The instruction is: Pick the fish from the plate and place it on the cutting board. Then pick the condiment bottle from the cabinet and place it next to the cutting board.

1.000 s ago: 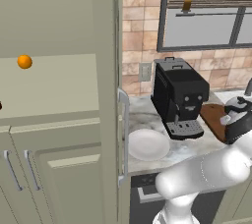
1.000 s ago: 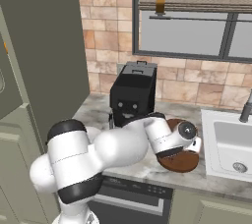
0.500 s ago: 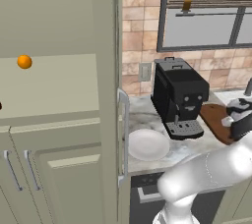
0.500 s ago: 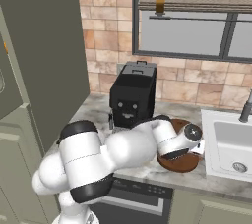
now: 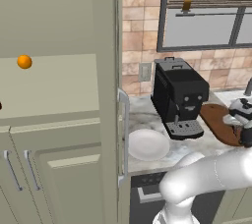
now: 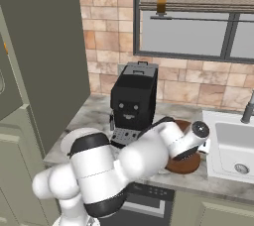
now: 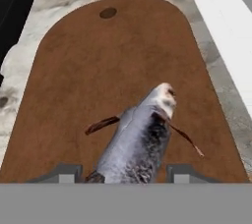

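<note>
Over the board: the tool (image 7: 120, 173) hangs above the cutting board (image 7: 113, 70), with the fish (image 7: 138, 144) between its two fingertips (image 7: 61, 173).
Writing: no brand, label or lettering can be read on anything in these views.
Tool: its tips stand on either side of the fish's rear half, open around the body; whether the pads press the skin cannot be told from the hand view.
Fish: grey and silvery, head pointing away from the hand toward the middle of the board, thin dark fins sticking out to both sides; whether it touches the wood cannot be told.
Cutting board: dark brown wood with a small dark hole near its far end, lying on the marbled worktop (image 5: 147, 115) between the coffee machine (image 5: 179, 95) and the white sink (image 6: 233, 145).
Plate: the white plate (image 5: 147, 144) lies bare on the worktop, in front of the coffee machine and to its left, just beside the cabinet door's silver handle (image 5: 124, 139).
Cabinet: the pale sage-green cabinet (image 5: 59, 120) takes up the left of the left base view; a small orange ball (image 5: 24, 62) sits in its shelf recess.
Arm: from the right base view the white arm (image 6: 149, 153) reaches across to the board's (image 6: 186, 163) near edge.
</note>
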You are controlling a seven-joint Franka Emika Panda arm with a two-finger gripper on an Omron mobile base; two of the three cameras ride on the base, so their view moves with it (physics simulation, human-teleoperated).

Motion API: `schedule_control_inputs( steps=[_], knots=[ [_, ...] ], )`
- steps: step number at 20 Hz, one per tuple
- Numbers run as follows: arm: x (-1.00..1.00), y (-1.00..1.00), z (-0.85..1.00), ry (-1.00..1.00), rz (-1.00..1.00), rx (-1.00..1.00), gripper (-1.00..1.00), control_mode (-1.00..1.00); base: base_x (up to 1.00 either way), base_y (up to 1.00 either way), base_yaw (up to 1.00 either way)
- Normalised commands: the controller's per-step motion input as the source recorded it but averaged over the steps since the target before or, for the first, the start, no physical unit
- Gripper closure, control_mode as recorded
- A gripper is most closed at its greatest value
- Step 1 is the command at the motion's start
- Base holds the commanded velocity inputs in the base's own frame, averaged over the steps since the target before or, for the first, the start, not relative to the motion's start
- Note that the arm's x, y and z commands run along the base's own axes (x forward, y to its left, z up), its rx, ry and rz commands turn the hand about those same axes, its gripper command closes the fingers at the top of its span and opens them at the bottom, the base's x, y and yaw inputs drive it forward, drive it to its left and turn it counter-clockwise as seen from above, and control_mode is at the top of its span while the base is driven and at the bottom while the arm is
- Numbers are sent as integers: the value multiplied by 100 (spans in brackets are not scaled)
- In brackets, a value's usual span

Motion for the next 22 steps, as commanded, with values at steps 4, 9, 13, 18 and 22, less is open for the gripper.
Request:
schedule_control_inputs(
  steps=[4,9,13,18,22],
  knots=[
    [-6,-18,57,0,0,0,-100,-100,0,0,0],
    [-32,-4,56,-5,0,0,-100,-100,0,0,0],
    [-53,2,35,-12,0,0,-100,-100,0,0,0],
    [-58,23,13,-15,0,0,-100,-100,0,0,0],
    [-53,38,10,-14,0,-1,-100,-100,0,0,0]
  ],
)
